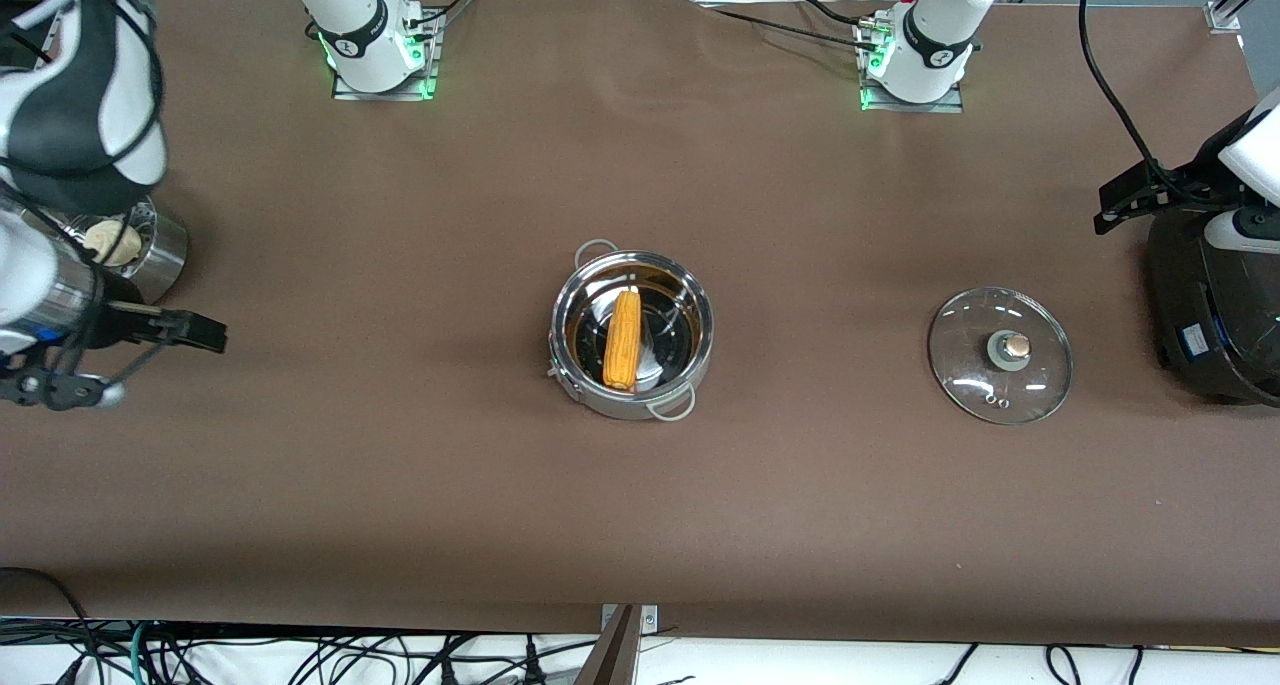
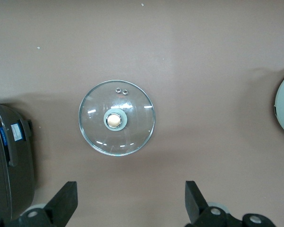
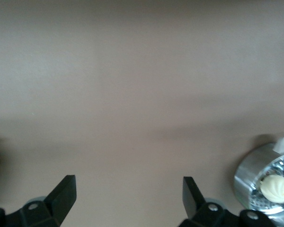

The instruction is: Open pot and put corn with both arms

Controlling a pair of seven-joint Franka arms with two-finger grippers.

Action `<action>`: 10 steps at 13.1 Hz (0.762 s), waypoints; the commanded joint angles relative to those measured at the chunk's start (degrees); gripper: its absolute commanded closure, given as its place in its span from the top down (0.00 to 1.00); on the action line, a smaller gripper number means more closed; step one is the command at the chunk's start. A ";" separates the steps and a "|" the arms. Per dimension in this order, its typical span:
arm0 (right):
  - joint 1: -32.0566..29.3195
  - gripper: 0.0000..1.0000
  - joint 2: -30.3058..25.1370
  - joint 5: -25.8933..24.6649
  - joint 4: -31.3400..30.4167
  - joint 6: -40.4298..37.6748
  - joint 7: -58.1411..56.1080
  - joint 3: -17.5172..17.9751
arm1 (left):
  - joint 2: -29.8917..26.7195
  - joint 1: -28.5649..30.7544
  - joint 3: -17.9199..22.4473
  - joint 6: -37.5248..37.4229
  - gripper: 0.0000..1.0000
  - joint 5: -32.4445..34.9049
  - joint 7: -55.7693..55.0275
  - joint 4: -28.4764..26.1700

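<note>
Corn (image 1: 622,340) lies in the open pot (image 1: 690,305) mid-desk, its long axis running toward the front camera; lid (image 1: 1000,355) rests beside it. My left tool (image 2: 130,203) and right tool (image 3: 128,201) gape empty, both well apart from the pot.

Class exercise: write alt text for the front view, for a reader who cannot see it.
A corn cob lies inside an open steel pot mid-table, its glass lid flat on the table toward the left arm's end. Both arms are drawn back to the table's ends, grippers open.
</note>
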 commanded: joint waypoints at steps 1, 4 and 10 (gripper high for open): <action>-2.83 0.99 -6.65 1.44 -7.32 -0.54 -2.77 1.06 | -0.54 -0.27 0.02 0.30 1.00 1.70 -0.25 0.08; -2.84 1.00 -14.98 1.18 -15.67 -0.54 -2.77 0.97 | -0.54 -0.27 0.02 0.30 1.00 1.70 -0.33 0.08; -4.68 1.00 -17.12 0.21 -17.89 -5.37 -1.63 2.82 | -0.54 -0.09 0.11 0.30 1.00 1.71 -0.16 0.08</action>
